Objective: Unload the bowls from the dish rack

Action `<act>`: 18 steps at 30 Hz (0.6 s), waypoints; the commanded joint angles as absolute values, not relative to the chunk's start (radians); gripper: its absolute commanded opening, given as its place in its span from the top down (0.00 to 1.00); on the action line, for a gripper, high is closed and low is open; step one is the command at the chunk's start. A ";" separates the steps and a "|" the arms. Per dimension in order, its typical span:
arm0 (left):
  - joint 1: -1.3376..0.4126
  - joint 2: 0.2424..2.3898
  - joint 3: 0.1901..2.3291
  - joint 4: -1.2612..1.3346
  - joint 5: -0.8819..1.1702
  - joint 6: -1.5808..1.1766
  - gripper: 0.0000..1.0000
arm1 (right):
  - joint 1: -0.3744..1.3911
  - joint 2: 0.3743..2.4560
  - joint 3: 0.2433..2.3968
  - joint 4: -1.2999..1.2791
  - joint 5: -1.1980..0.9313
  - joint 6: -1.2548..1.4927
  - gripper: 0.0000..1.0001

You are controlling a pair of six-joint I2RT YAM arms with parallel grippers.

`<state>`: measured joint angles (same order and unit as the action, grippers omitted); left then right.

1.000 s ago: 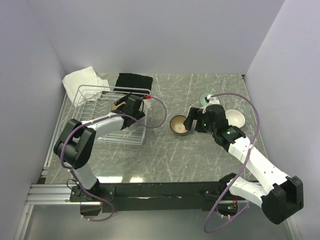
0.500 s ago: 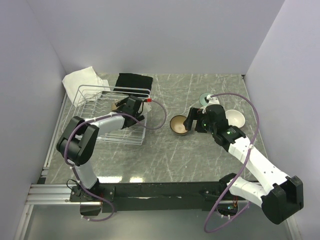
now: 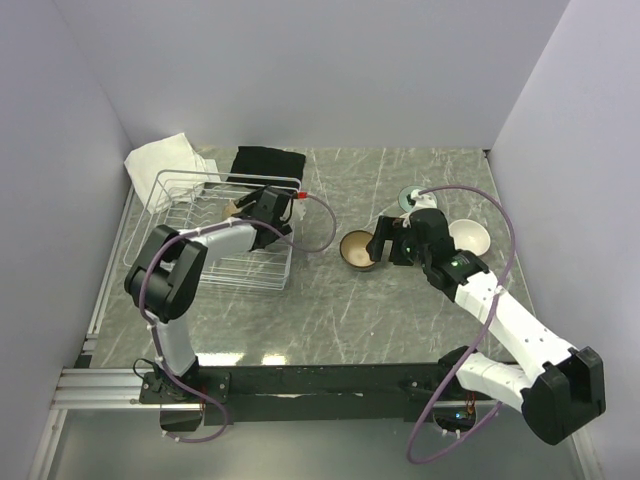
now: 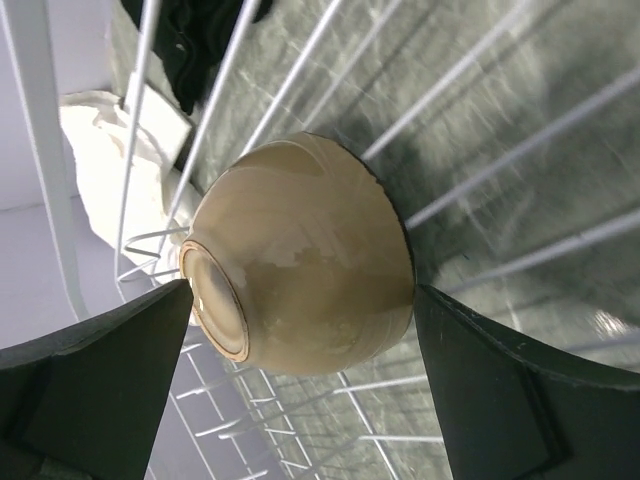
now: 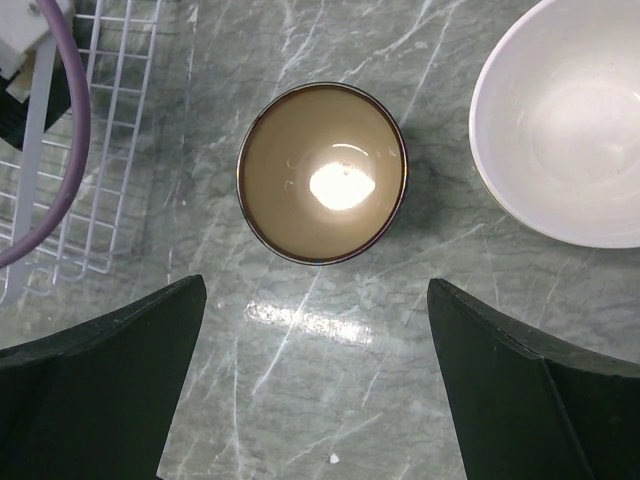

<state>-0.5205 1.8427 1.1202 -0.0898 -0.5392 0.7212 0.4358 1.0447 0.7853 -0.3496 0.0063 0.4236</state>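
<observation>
A beige bowl lies on its side in the white wire dish rack, near its far right corner; it also shows in the top view. My left gripper is open, one finger by the bowl's foot and one by its rim. My right gripper is open and empty over the table, just near of an upright tan-brown bowl. In the top view that gripper is right of the bowl. A pale, white-looking bowl and a pale teal bowl stand on the table.
A white cloth and a black cloth lie behind the rack. The rack's corner and a purple cable show at the left of the right wrist view. Walls close in on three sides.
My left gripper has moved only slightly in the rack, by the beige bowl. The right arm has barely moved.
</observation>
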 commanded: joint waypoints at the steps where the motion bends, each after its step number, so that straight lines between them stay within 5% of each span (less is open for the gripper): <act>1: -0.511 1.910 1.150 -0.160 -0.591 0.713 0.00 | 0.436 1.057 0.831 -0.307 0.003 0.403 0.00; 18: -0.518 2.000 1.210 -0.215 -0.597 0.600 0.01 | 0.437 1.094 0.851 -0.299 0.003 0.394 0.00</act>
<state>-0.5159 1.9270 1.2320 -0.1394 -0.5888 0.6342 0.4358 1.0912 0.8024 -0.3408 0.0059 0.4065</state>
